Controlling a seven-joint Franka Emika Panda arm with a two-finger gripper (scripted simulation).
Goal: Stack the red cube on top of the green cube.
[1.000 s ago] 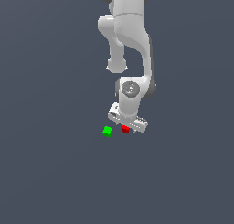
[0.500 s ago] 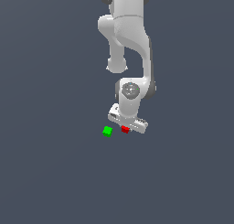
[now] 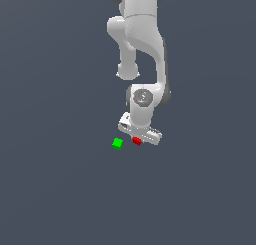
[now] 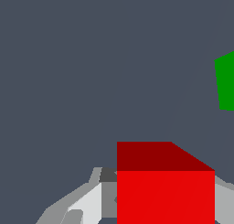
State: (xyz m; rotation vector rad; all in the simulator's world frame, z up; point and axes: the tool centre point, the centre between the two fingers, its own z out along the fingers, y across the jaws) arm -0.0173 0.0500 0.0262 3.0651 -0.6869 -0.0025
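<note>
The gripper (image 3: 138,139) sits just below the centre of the exterior view with the red cube (image 3: 137,141) at its fingers. The wrist view shows a finger (image 4: 87,202) on one side of the cube and a grey sliver on the other, so the cube lies between them. Whether they are pressing on it cannot be told.

The green cube (image 3: 117,144) rests just beside it, toward the exterior view's left.

The likely risks are a loose grip letting the red cube slip during lifting, or the wide gripper body knocking the close green cube aside.

Both cubes are plain, flat-faced and sharp-edged, without texture. The arm is smooth, rounded white casing, and the floor (image 3: 60,189) is uniform matte grey.
</note>
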